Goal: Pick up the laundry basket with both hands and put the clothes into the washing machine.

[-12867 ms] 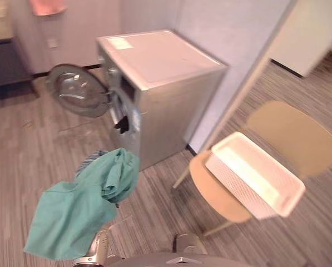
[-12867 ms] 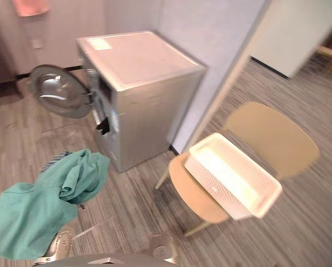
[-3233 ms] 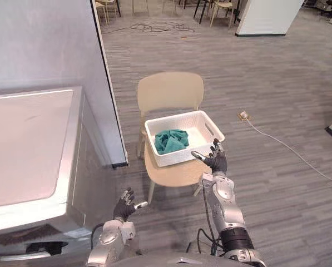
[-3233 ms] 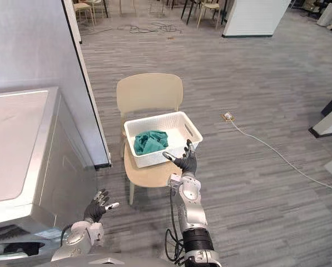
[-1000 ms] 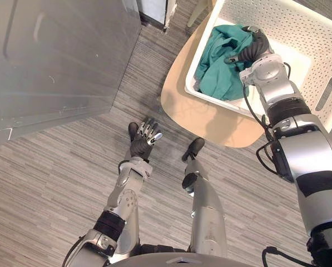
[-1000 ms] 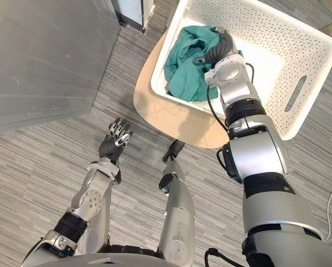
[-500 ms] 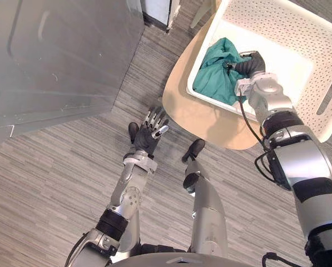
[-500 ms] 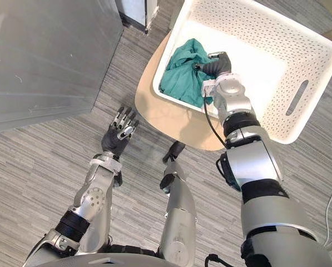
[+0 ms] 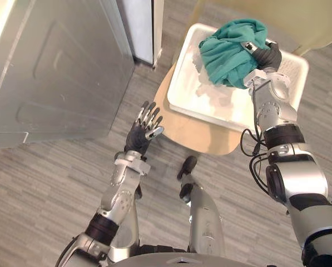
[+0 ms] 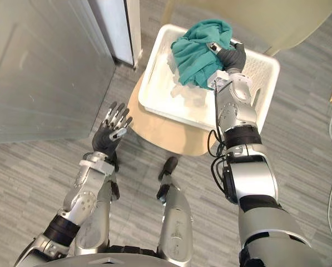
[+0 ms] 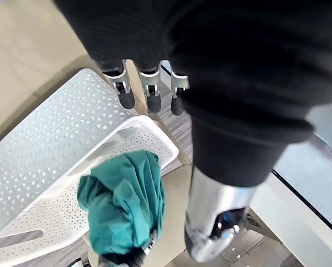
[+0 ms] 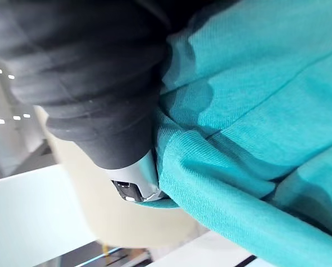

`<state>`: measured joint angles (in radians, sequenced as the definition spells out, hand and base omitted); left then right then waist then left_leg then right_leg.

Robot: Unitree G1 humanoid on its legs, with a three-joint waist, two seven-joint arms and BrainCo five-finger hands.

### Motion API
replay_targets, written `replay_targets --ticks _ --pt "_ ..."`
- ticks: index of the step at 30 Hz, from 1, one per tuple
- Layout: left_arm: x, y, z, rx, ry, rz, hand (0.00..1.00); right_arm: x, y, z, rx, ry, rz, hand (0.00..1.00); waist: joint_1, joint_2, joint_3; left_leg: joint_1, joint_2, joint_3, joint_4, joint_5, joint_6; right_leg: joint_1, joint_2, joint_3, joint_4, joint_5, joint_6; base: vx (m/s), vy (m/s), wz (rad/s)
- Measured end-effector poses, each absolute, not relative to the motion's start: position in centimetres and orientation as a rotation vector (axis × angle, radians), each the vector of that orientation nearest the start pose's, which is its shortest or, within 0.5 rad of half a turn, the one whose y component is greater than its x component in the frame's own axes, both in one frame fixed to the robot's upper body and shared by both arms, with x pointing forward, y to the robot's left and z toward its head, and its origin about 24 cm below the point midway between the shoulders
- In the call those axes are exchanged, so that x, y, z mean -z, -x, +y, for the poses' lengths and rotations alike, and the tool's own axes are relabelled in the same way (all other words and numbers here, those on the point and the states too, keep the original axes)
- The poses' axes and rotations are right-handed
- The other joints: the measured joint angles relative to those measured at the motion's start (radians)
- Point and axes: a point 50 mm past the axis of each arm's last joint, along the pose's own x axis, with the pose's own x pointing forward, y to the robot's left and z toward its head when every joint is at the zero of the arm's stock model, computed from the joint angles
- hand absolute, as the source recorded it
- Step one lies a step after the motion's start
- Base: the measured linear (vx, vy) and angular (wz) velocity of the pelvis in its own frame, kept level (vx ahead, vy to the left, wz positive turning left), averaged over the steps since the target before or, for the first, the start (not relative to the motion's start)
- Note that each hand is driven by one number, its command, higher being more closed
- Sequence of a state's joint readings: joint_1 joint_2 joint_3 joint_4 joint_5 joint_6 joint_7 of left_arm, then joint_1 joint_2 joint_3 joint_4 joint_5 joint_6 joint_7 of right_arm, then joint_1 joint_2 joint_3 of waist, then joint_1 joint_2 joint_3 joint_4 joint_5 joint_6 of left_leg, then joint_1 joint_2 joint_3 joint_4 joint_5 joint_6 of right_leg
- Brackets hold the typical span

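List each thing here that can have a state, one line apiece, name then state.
Chair: upright, seat loaded.
Laundry basket: resting on the chair, unheld.
Green garment: bunched, gripped over the laundry basket.
Right hand: shut on the green garment.
Left hand: open, fingers spread, holding nothing.
Washing machine: open or closed, cannot tell.

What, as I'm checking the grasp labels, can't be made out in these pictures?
- Washing machine: door and opening cut off by the eye views' edge.
- Basket floor under the teal garment: hidden by it, eye views.
- Right hand palm: buried in that garment, right wrist view.
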<state>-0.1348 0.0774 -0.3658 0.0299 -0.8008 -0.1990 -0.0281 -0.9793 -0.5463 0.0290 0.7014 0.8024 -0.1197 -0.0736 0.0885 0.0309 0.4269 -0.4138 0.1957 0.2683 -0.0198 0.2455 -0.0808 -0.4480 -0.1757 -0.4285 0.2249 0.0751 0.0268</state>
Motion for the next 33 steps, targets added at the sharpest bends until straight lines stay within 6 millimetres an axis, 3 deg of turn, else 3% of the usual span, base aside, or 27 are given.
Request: replay_targets --ticks 1,5,6,12,15,20,26,33 --pt "-6.6 -25.8 8.2 0.34 0.71 -0.091 0.0 -24.5 -38.8 -24.5 0.107 -0.353 -0.439 1.0 -0.009 -0.002 -0.036 0.005 -0.004 -0.006 -0.001 -0.002 0.0 0.007 0.003 0.0 -0.005 -0.007 0.009 0.04 -0.049 0.05" --pt "-4.5 -24.6 9.3 0.293 0.687 -0.016 0.0 -22.3 -37.6 -24.7 0.097 -0.341 -0.426 1.0 -0.021 -0.01 -0.08 0.082 -0.004 -0.008 -0.003 -0.026 -0.001 0.098 0.011 0.002 -0.043 -0.009 0.017 0.07 -0.042 -0.02" --pt "-3.3 -24.0 9.7 0.266 0.681 0.028 0.0 -21.0 -37.0 -24.5 0.084 -0.34 -0.407 1.0 -0.031 -0.018 -0.129 0.086 -0.006 -0.008 -0.006 -0.029 -0.004 0.105 0.017 0.006 -0.061 -0.004 0.023 0.08 -0.03 -0.06" --pt "-2.7 -23.7 10.2 0.282 0.566 0.058 0.0 -17.4 -34.8 -23.6 0.007 -0.403 -0.375 1.0 -0.066 -0.043 -0.188 0.179 -0.013 0.023 -0.048 -0.032 -0.003 0.177 0.027 0.035 -0.112 0.012 0.029 0.09 -0.012 -0.15" --pt "-3.7 -24.5 10.1 0.329 0.439 0.017 0.0 -16.9 -33.5 -22.8 -0.075 -0.45 -0.387 1.0 -0.095 -0.056 -0.224 0.194 -0.014 0.052 -0.057 -0.038 -0.004 0.185 0.038 0.061 -0.151 0.029 0.037 0.09 -0.01 -0.27" --pt "-7.3 -27.9 8.3 0.444 0.146 -0.132 0.0 -18.1 -31.3 -20.9 -0.255 -0.461 -0.444 1.0 -0.148 -0.071 -0.278 0.236 -0.012 0.093 -0.057 -0.052 -0.011 0.227 0.056 0.097 -0.222 0.068 0.032 0.07 -0.008 -0.24" --pt "-10.3 -29.7 6.7 0.497 -0.078 -0.267 0.0 -17.9 -28.3 -19.0 -0.446 -0.505 -0.454 1.0 -0.172 -0.07 -0.315 0.284 -0.01 0.116 -0.057 -0.065 -0.018 0.267 0.064 0.118 -0.24 0.077 0.035 0.05 -0.001 -0.12" --pt "-11.0 -29.9 6.0 0.511 -0.149 -0.3 0.0 -15.7 -25.8 -15.9 -0.634 -0.56 -0.335 1.0 -0.172 -0.068 -0.342 0.316 -0.015 0.121 -0.058 -0.07 -0.017 0.306 0.064 0.124 -0.265 0.077 0.045 0.01 0.003 -0.02"
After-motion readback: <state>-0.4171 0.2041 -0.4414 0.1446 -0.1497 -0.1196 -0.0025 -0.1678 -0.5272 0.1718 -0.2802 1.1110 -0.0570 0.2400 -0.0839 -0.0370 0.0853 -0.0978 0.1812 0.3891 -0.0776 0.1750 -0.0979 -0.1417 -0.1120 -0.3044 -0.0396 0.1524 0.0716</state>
